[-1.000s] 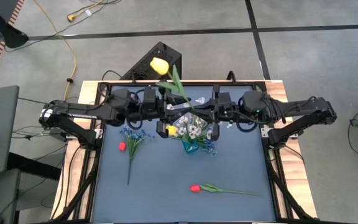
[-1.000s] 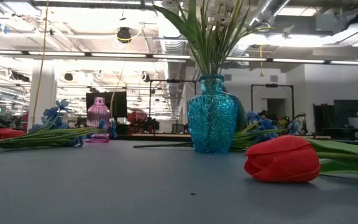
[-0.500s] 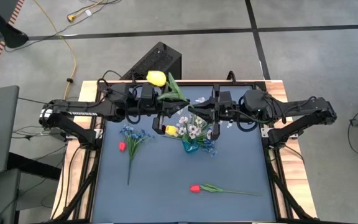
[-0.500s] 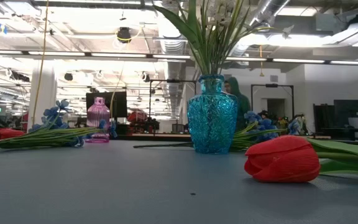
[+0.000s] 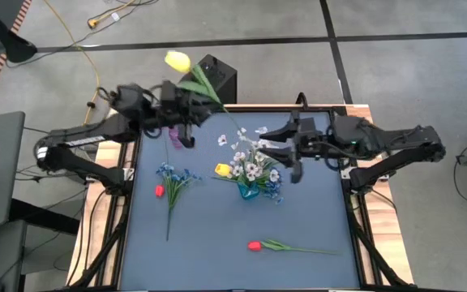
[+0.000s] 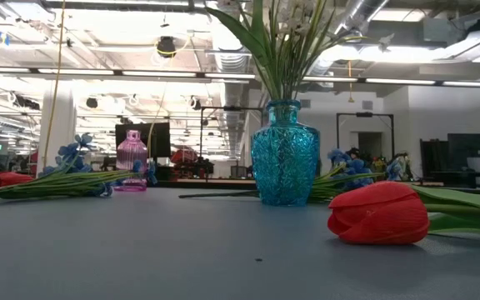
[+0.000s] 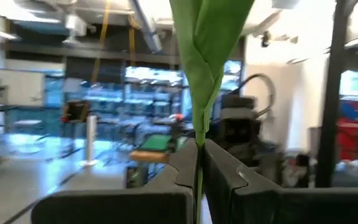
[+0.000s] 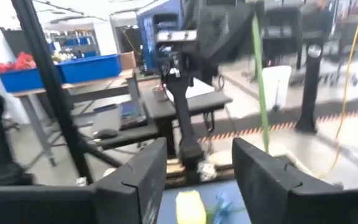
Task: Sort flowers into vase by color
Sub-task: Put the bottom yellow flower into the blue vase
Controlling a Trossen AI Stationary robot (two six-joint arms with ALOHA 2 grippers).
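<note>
A: How far along is the sorting?

B: Partway, I'd judge. The blue vase point(image 5: 250, 188), just right of centre in the high view, holds white flowers point(image 5: 252, 162), with a yellow tulip point(image 5: 223, 170) at its left edge. Whether that one sits inside, I cannot tell.

A: And the arms?

B: The left gripper point(image 5: 186, 113), upper left, is clamped on the stem of another yellow tulip point(image 5: 178, 61), held aloft past the table's edge. The right gripper point(image 5: 292, 154), right of the vase, stands wide and empty.

A: What remains?

B: Blue flowers point(image 5: 173, 175) with a red tulip point(image 5: 160, 191) centre-left, another red tulip point(image 5: 254, 245) lower centre, and a pink vase point(image 6: 131, 159) at the low view's left.
</note>
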